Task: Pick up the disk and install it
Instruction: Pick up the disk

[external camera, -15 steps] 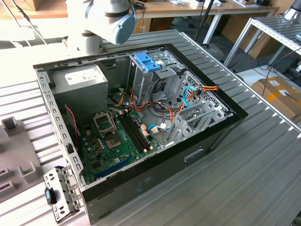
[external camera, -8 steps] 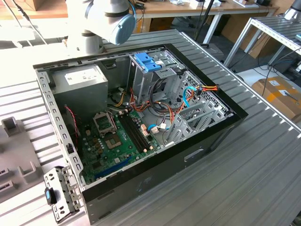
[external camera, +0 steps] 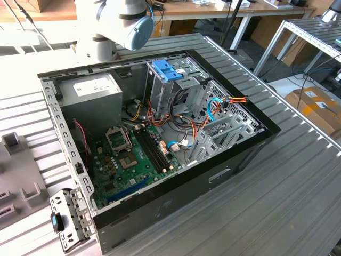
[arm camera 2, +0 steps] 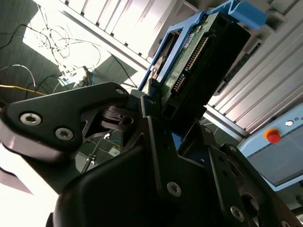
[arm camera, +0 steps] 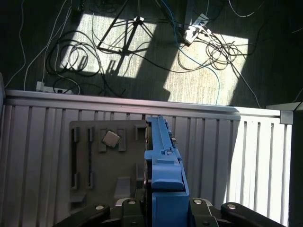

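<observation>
The disk is a dark flat drive with a green circuit board and bright blue rails. In the second wrist view my black gripper is shut on its lower end, and the disk sticks out beyond the fingers. In the first wrist view the disk shows edge-on, a blue rail facing the camera, clamped between the gripper's black fingers. It hangs above a grey fixture plate on the slatted table. In the exterior view the open computer case lies on the table, with a blue bracket on top of its drive cage.
Inside the case are the grey power-supply box, the green motherboard and bundles of coloured cables. A small square chip rests on the fixture plate. The arm's base stands behind the case. Cables lie on the floor.
</observation>
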`<state>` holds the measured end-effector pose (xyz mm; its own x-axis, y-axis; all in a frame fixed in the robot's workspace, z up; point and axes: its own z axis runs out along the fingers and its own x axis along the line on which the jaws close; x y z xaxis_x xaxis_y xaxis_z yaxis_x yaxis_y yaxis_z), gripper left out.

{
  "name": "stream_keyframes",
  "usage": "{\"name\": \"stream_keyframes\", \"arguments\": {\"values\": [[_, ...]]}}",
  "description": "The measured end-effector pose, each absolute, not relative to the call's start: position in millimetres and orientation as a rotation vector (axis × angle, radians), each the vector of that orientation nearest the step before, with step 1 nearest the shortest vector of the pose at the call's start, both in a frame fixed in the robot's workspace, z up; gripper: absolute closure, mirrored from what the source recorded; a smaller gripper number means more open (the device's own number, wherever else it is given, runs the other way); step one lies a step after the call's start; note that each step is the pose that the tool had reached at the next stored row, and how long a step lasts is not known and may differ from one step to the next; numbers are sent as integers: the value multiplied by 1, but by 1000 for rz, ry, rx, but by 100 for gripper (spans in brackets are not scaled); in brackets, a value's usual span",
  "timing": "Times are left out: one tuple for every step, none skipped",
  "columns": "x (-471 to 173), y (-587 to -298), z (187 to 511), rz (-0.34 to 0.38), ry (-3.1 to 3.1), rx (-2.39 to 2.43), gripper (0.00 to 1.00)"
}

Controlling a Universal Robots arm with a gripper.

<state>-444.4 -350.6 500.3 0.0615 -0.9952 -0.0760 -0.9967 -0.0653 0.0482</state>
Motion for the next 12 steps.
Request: {"name": "stream_keyframes", "arguments": {"values": [[-444, -351, 500, 138, 2136, -2276, 63], [-444, -351, 500, 138, 2136, -2276, 63], [-444, -351, 500, 138, 2136, -2276, 63], [-444, -351, 500, 138, 2136, -2276, 63], [-444, -352, 500, 138, 2136, -2276, 63], [-444, -352, 500, 138, 2136, -2276, 63], [-444, -352, 500, 138, 2136, -2276, 63], [-444, -352, 500, 138, 2136, -2276, 63], [-443, -352, 500, 138, 2136, -2276, 63], [-443, -353, 500, 138, 2136, -2276, 63], [-443, -353, 500, 138, 2136, -2276, 63], [-443, -353, 500, 138, 2136, -2276, 63]]}}
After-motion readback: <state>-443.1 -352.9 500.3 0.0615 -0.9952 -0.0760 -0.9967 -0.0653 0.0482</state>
